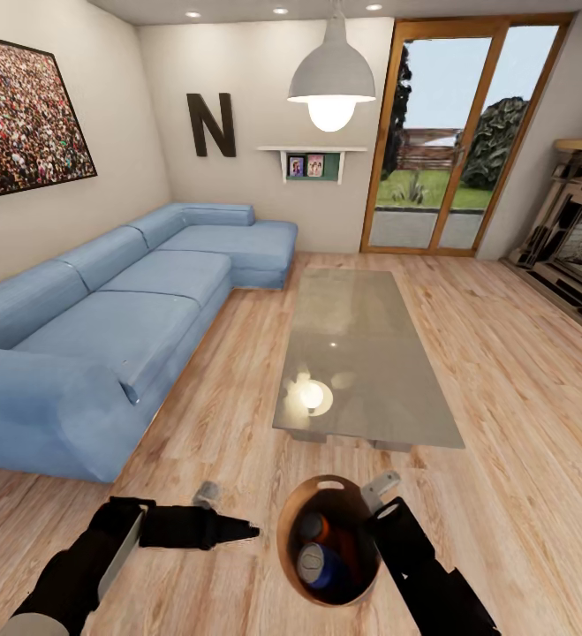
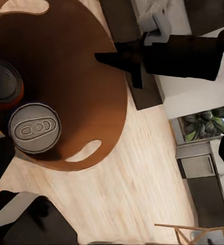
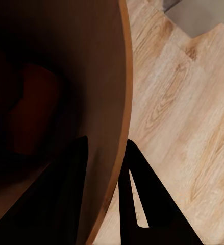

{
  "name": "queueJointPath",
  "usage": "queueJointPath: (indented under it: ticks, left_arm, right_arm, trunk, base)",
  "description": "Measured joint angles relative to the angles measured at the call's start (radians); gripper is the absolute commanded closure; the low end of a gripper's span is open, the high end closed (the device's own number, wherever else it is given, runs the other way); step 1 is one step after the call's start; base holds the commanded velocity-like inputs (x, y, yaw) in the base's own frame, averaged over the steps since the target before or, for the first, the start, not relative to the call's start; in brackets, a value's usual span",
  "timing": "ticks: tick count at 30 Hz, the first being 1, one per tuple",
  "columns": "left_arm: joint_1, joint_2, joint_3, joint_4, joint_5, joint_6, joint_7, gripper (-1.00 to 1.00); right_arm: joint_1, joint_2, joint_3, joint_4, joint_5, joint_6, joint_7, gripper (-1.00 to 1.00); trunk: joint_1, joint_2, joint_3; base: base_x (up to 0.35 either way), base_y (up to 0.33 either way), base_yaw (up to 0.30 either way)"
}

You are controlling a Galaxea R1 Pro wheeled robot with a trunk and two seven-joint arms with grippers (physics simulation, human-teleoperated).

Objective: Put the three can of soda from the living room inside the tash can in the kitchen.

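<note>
The bin (image 1: 287,521) hangs low in the head view, just in front of the robot, above the plank floor (image 1: 502,389) of the living room, with its glossy brown inside facing up and an oval handle cutout at the far rim. The right gripper (image 1: 374,521) is clamped on the bin's right rim; in the right wrist view one finger sits inside the wall and the other outside it, the rim (image 3: 123,102) pinched between them. Inside the bin lie a blue can (image 1: 317,565) nearest the robot and an orange can (image 1: 313,527) just behind it, touching or nearly so (a third can cannot be made out with certainty). The left wrist view looks down into the same bin, showing a grey can top with its pull tab (image 2: 34,127) beside an orange-sided can (image 2: 4,84). The left gripper (image 1: 251,531) points toward the bin's left side, close to it but apart, its fingers spread wide open, holding nothing. Beyond the bin stands the low glass coffee table (image 1: 361,353), with the blue corner sofa (image 1: 114,318) along the left wall and glass doors (image 1: 454,132) at the far end.
</note>
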Motion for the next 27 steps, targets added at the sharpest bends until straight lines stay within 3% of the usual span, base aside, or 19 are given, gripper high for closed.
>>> queueJointPath:
  ticks: [6,11,17,21,27]
  left_arm:
    - [0.000,0.072,0.057,-0.014,0.009,0.007,-0.123,-1.00]
    - [0.000,0.102,0.069,-0.007,0.011,0.009,-0.147,-1.00]
    - [0.000,0.115,0.072,0.022,0.009,0.002,-0.135,-1.00]
    - [0.000,0.114,0.073,0.058,0.005,-0.001,0.019,-1.00]
    - [0.000,0.097,0.069,0.098,0.000,-0.005,0.204,-1.00]
  right_arm:
    - [0.000,-0.006,-0.013,0.000,-0.010,0.000,0.013,1.00]
    - [0.000,-0.008,-0.040,0.000,-0.008,0.000,0.016,1.00]
    - [0.000,-0.013,-0.063,-0.001,0.003,0.000,0.043,1.00]
    - [0.000,-0.016,-0.105,-0.002,-0.015,0.000,0.089,1.00]
    - [0.000,-0.017,-0.133,-0.002,0.010,-0.029,0.113,1.00]
  trunk:
    - [0.000,0.000,0.000]
    - [0.000,0.000,0.000]
    - [0.000,0.000,0.000]
    - [0.000,0.000,0.000]
    - [0.000,0.000,0.000]
  base:
    - [0.000,0.000,0.000]
    - [0.000,0.000,0.000]
    - [0.000,0.000,0.000]
    - [0.000,0.000,0.000]
    - [0.000,0.000,0.000]
